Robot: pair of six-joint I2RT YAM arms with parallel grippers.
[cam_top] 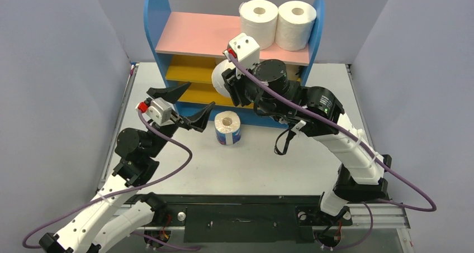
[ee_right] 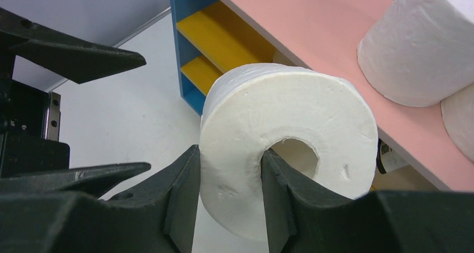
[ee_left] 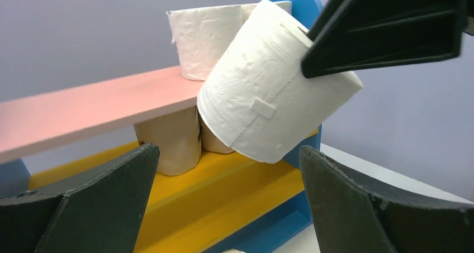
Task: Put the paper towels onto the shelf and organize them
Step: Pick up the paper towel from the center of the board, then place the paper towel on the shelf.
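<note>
From above we see two white rolls [cam_top: 259, 19] far right on the shelf [cam_top: 190, 35], a blue-printed roll [cam_top: 227, 128] on the table [cam_top: 268, 163], and our left gripper [cam_top: 187, 104] gaping. Left wrist: tan rolls [ee_left: 170, 138] on its yellow board [ee_left: 235, 177]. Right wrist: our right gripper [ee_right: 229, 191] pinches a third white roll [ee_right: 290, 119] by its wall.

top view high, looking down at the shelf [cam_top: 190, 32], both wrist views close, sharing the white roll [ee_right: 279, 113]

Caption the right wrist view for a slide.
Right gripper shut on a white toilet paper roll, near the shelf's pink top board.
</note>
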